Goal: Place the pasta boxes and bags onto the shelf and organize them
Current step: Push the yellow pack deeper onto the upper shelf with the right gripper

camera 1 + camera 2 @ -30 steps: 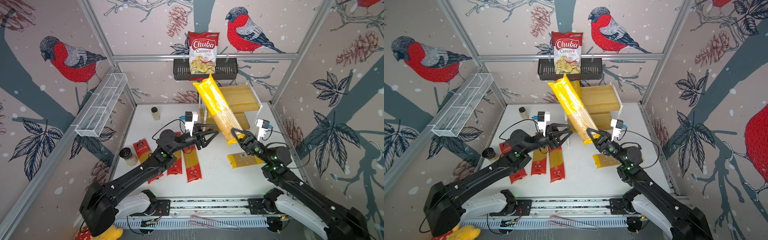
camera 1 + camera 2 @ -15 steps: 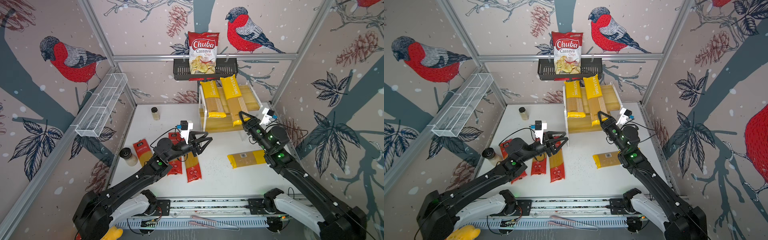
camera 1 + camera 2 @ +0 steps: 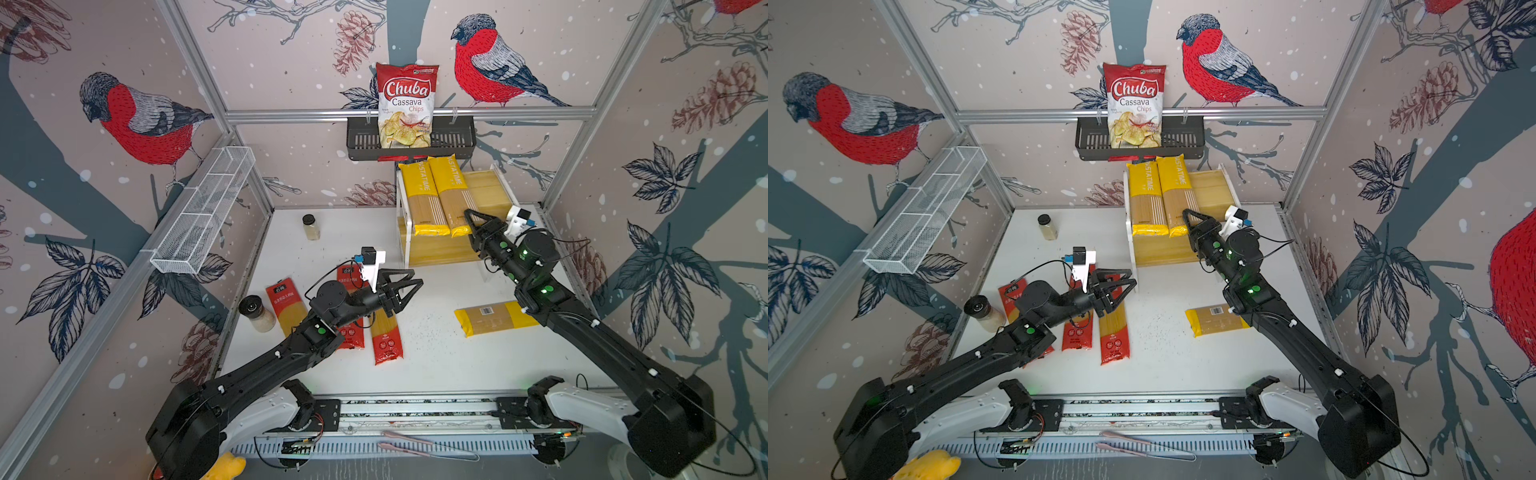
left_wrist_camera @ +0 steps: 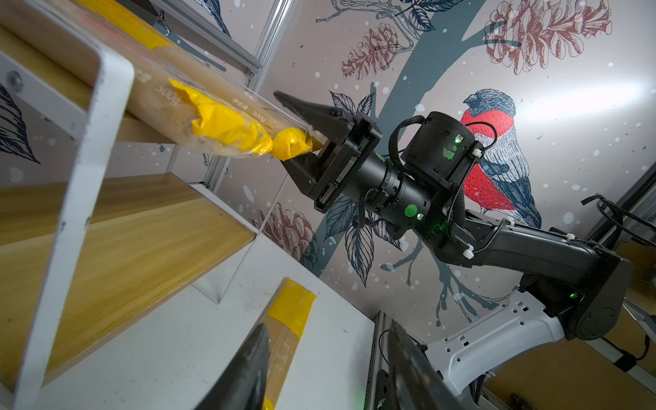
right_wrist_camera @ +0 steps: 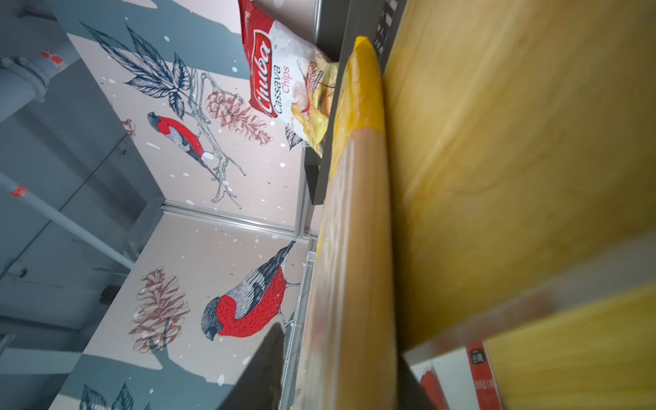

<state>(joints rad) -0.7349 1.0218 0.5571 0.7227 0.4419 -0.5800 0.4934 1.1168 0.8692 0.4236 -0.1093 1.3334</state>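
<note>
Left wrist view: right gripper (image 4: 281, 129) jaws straddle near end of yellow PASTATIME spaghetti pack (image 4: 291, 142) lying on top board of white-framed wooden stepped shelf (image 4: 124, 248); clamped or loose, cannot tell. In both top views, left gripper (image 3: 417, 277) part open, empty, above red clear-windowed spaghetti packs (image 3: 386, 345) on white table (image 3: 432, 365).

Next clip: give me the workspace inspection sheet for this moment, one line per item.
Surface: white tabletop, dark specks mid-table.
Job's things: two yellow packs side by side on the shelf, upper board; one yellow pack and three red packs lie on the tabletop.
Clutter: two jars, chips bag in black basket, wire basket.
Grippers: left gripper open, empty, raised by the red packs; right gripper astride the right-hand shelved pack's near end, grip unclear.
Cables: camera cable loops over the left wrist.
Surroundings: bird-print walls; ceiling with pipes beyond.
</note>
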